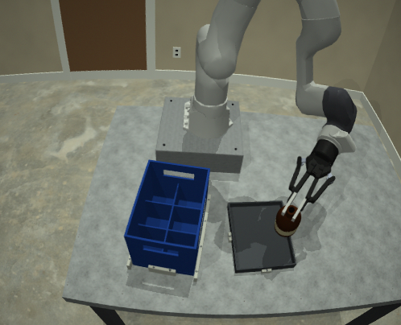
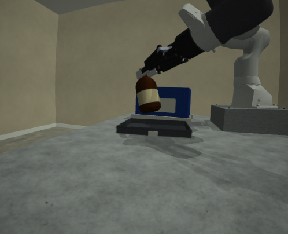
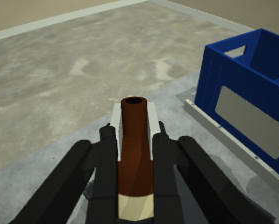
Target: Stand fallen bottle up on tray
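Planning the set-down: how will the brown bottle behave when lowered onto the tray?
The bottle hangs slightly tilted from the gripper, pinched by its narrow neck, so it may swing. Its round body would likely roll if it tips on the tray.

Even, dim light; soft shadows; slight blur.

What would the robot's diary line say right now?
gripper: shut on bottle neck | bottle: lifted, nearly upright, above tray | not set down yet
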You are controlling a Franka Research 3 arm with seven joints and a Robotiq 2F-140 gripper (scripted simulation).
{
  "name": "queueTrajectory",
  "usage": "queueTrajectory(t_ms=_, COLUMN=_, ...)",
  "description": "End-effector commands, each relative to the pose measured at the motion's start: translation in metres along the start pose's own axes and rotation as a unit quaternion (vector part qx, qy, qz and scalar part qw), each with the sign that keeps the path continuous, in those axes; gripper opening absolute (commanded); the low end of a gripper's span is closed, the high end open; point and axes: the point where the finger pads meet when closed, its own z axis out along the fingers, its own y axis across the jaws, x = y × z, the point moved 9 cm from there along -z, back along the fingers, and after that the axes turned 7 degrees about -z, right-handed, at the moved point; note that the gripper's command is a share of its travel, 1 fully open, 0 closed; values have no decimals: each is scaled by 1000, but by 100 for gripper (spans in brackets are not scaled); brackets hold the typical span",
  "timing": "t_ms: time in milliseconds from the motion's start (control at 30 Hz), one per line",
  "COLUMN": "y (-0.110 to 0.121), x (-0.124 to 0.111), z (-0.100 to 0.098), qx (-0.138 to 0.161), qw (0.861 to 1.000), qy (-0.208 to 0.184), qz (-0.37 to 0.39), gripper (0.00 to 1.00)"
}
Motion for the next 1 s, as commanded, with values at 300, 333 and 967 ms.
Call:
queueTrajectory(t_ms=300, y=0, x=2, z=0, qx=-2, qw=1000, qy=3, qz=4, gripper=0)
queueTrajectory(t_ms=333, y=0, x=2, z=0, qx=-2, qw=1000, qy=3, qz=4, gripper=0)
queueTrajectory(t_ms=967, y=3, x=3, z=3, qx=-2, qw=1000, qy=3, qz=4, gripper=0)
